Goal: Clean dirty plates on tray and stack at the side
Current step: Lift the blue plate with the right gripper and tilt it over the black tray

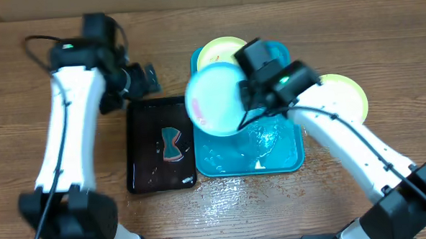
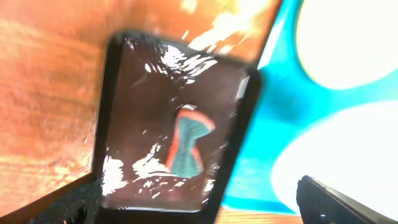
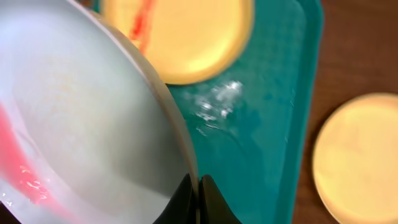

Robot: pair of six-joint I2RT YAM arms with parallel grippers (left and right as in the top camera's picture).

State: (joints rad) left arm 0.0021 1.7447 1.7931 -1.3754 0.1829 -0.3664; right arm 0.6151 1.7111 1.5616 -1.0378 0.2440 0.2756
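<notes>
My right gripper (image 1: pixel 243 104) (image 3: pixel 198 194) is shut on the rim of a light blue plate (image 1: pixel 213 99) (image 3: pixel 74 106). It holds the plate tilted above the left side of the turquoise tray (image 1: pixel 279 156) (image 3: pixel 267 124). A red smear (image 3: pixel 18 168) marks the plate's face. A yellow-green plate (image 1: pixel 223 48) (image 3: pixel 186 37) with a red streak lies at the tray's far end. Another yellow-green plate (image 1: pixel 347 95) (image 3: pixel 357 162) rests on the table to the right of the tray. My left gripper (image 1: pixel 148 79) (image 2: pixel 199 211) hangs open over the far end of the black tray, holding nothing.
A black tray (image 1: pixel 160 147) (image 2: pixel 130 87) sits left of the turquoise one, wet, with a teal and pink sponge (image 1: pixel 173 144) (image 2: pixel 186 146) lying in it. Water droplets lie on the wood (image 1: pixel 223 195) in front of the trays.
</notes>
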